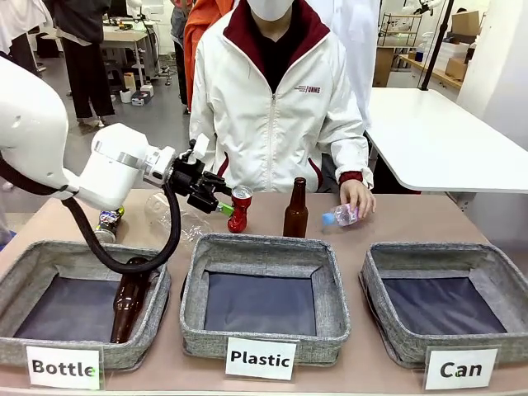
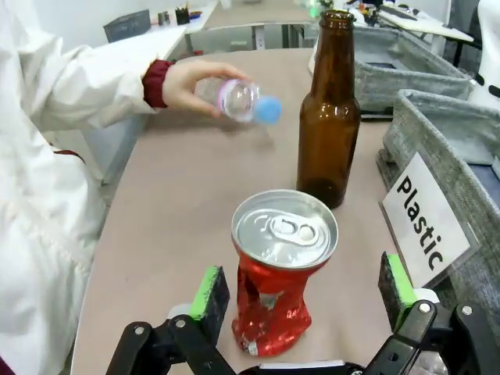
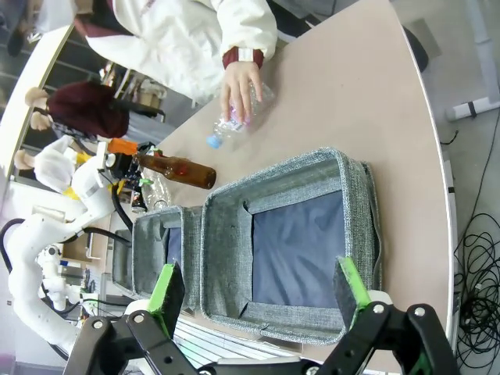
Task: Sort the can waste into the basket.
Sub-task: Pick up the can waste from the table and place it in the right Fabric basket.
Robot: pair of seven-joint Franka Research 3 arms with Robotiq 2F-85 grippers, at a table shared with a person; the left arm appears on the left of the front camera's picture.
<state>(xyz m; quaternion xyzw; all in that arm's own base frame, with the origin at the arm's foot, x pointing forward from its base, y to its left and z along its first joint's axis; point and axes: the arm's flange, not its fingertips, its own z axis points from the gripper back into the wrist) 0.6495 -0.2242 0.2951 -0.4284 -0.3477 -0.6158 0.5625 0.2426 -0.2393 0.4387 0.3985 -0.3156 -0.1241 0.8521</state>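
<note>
Grasp step: left gripper (image 2: 303,287) jaws spread astride red can (image 2: 281,266), lower centre; next pinch, carry to Can basket (image 1: 388,334), lower right. Right gripper (image 3: 258,293) jaws spread too.

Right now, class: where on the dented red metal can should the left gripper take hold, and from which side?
Grip the dented red metal can across its crumpled middle, below the intact top rim. It stands upright, so come in level from the robot's left, where the open left gripper has a pad on each side. The brown glass bottle stands just beyond, so it is probably best to stop short of it.
</note>
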